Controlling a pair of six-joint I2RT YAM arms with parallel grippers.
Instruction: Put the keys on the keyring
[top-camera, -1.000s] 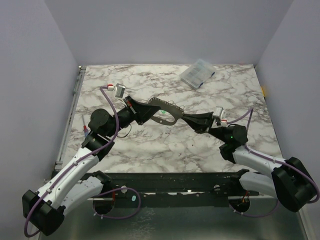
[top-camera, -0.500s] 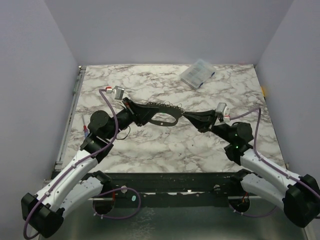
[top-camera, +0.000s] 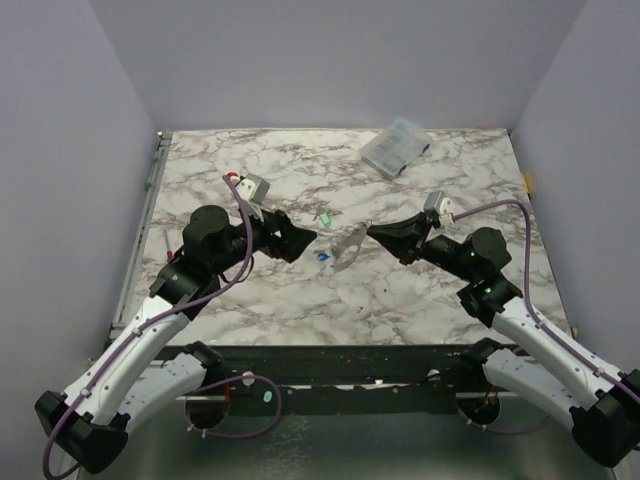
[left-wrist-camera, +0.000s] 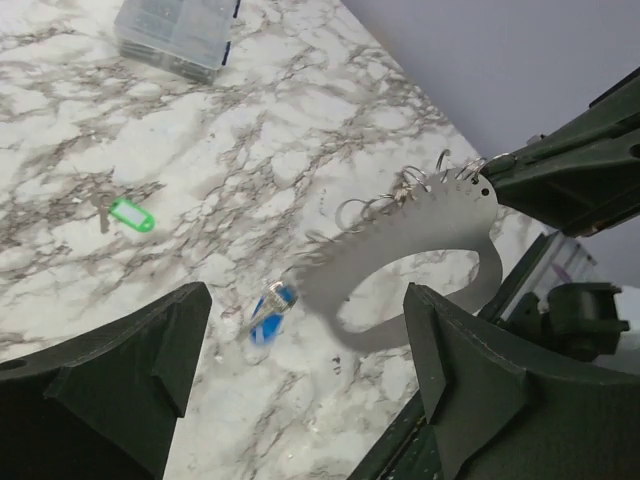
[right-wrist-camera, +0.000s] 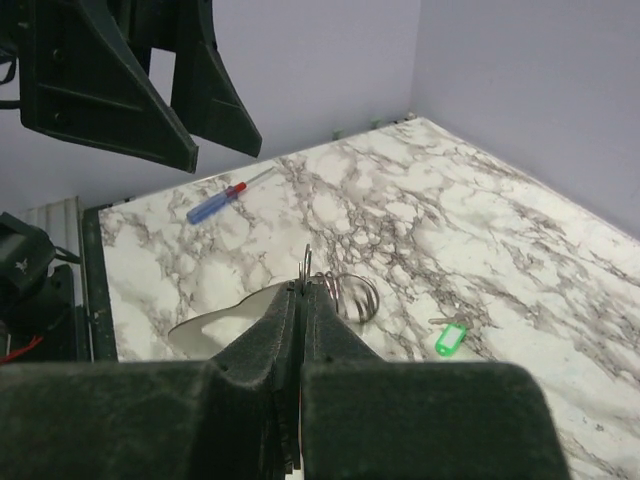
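Top view: keyring (top-camera: 348, 247) reads only as a pale-grey curved sliver mid-desk. L wrist view resolves it as a flat silvery band w/ notched edge and thin wire rings (left-wrist-camera: 400, 195) bunched near the held end. R wrist view adds a screwdriver (right-wrist-camera: 215, 203), blue handle w/ red neck, lying on the white-grey marble desk (top-camera: 250, 290).

L tool (top-camera: 305, 242): jaws spread wide, holding nothing, facing band's free end, not touching it.
R tool (top-camera: 371, 231): fingers pressed together, pinching 1 end of the band.

2 keys, 1 loose on desk:
- green-tagged key (top-camera: 324, 218) on far side of band, apart from it
- blue-tagged key (top-camera: 322, 256) hanging from free end

Clear plastic compartment box (top-camera: 395, 147) near far desk edge, well apart from both tools; contents too small to tell.
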